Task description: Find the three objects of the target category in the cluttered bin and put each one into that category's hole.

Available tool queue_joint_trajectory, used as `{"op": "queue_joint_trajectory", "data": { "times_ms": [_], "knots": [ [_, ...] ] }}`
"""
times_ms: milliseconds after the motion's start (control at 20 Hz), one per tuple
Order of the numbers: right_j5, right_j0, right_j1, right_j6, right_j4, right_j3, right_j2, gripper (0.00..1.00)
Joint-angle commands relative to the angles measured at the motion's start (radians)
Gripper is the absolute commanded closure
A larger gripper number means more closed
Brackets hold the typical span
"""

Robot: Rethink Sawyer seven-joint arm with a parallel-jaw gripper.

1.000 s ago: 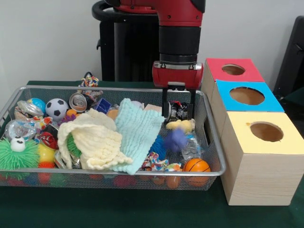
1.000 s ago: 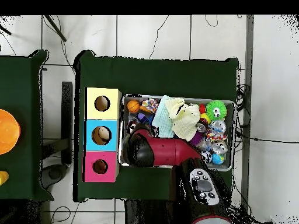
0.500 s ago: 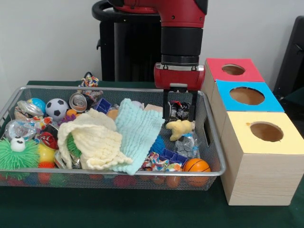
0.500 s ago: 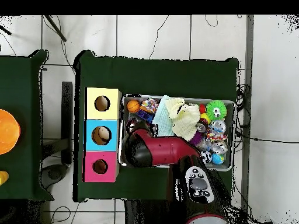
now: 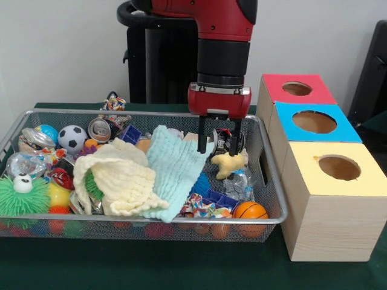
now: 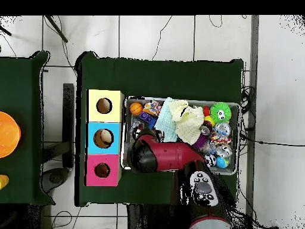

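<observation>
Three boxes with holes, yellow (image 5: 338,181), blue (image 5: 313,128) and red (image 5: 295,92), are standing at 3 o'clock of the wire bin (image 5: 269,181). In the bin's far right part, the hand (image 5: 218,144) is hanging with fingers apart, gripping nothing, a crushed can (image 5: 222,140) between them.

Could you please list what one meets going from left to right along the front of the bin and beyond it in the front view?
Green spiky ball → cream cloth → light blue cloth → small basketball → yellow-topped box.
</observation>
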Motion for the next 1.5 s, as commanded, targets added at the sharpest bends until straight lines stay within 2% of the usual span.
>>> {"op": "queue_joint_trajectory", "data": {
  "times_ms": [50, 350, 1050, 1500],
  "knots": [
    [-0.032, -0.017, 0.104, 0.110, -0.022, 0.040, 0.016, 0.00],
    [-0.027, -0.046, 0.146, 0.146, 0.022, 0.082, 0.062, 0.00],
    [0.016, -0.130, 0.152, 0.189, 0.133, 0.177, 0.201, 0.00],
    [-0.051, -0.131, 0.139, 0.218, 0.205, 0.190, 0.270, 0.00]
  ]
}}
